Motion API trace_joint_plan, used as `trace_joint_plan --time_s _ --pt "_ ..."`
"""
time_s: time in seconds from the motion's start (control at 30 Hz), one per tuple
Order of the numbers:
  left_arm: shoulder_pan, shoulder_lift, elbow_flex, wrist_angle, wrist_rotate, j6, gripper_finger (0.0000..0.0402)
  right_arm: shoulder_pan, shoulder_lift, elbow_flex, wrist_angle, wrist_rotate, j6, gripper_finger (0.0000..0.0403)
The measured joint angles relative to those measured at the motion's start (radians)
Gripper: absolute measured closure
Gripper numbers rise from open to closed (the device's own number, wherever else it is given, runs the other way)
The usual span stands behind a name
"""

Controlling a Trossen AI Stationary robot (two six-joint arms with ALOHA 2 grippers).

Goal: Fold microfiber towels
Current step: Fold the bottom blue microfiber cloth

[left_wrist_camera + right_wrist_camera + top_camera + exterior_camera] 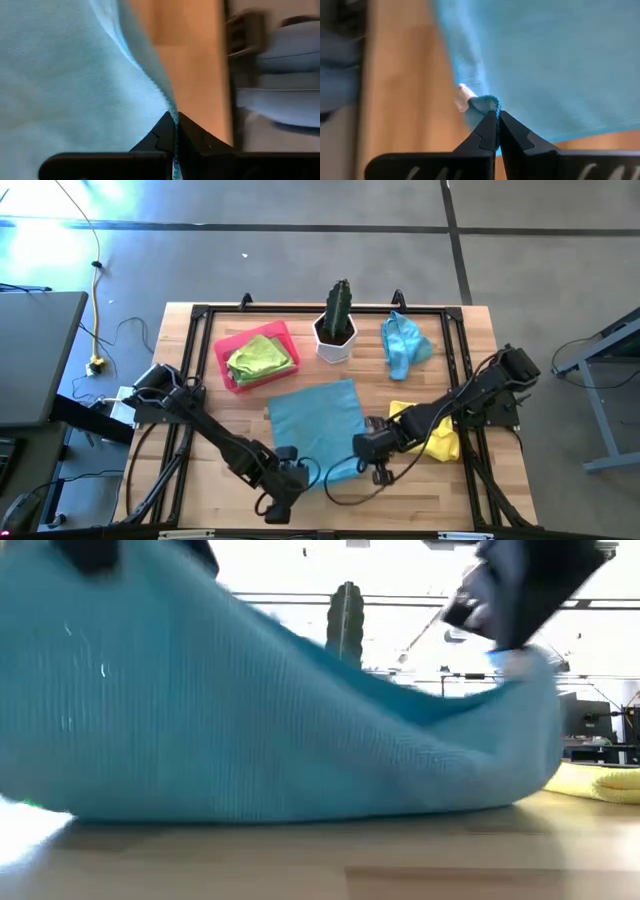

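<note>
My left gripper (174, 131) and my right gripper (497, 125) each pinch one near corner of the spread light blue towel (318, 425), fingers pressed together on its edge, and the near edge is lifted from the table (200, 480). Beside it lies the yellow towel (440, 435). Farther away, a green towel (262, 358) lies in the pink tray (226, 366), near the cactus pot (337, 332) and another crumpled blue towel (404, 345).

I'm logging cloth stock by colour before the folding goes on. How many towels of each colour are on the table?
Blue: 2, one spread flat with both tools on its near edge, one crumpled beside the cactus.
Green: 1, in the pink tray.
Yellow: 1, under the right arm.
Total: 4 visible.
</note>
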Motion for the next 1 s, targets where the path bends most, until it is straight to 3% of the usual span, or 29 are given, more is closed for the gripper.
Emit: trace_joint_plan --time_s 0.2,0.3,0.4,0.67,1.0 --pt "0.020 0.000 -0.002 -0.267 -0.283 -0.067 0.0401 -0.090 0.002 0.000 0.002 0.219 -0.072 0.0402" --pt "0.036 0.000 -0.003 -0.363 -0.365 -0.122 0.0401 -0.153 0.019 0.000 0.003 0.259 -0.099 0.0396" --pt "0.058 -0.002 -0.046 -0.355 -0.455 -0.157 0.0401 -0.214 0.057 0.000 0.006 0.263 -0.124 0.0385" --pt "0.150 -0.001 -0.186 -0.351 -0.535 -0.285 0.0401 -0.329 0.128 0.000 0.025 0.367 -0.214 0.0381" --pt "0.233 -0.001 -0.219 -0.400 -0.632 -0.273 0.0401 -0.438 0.128 0.000 0.064 0.394 -0.213 0.0386"
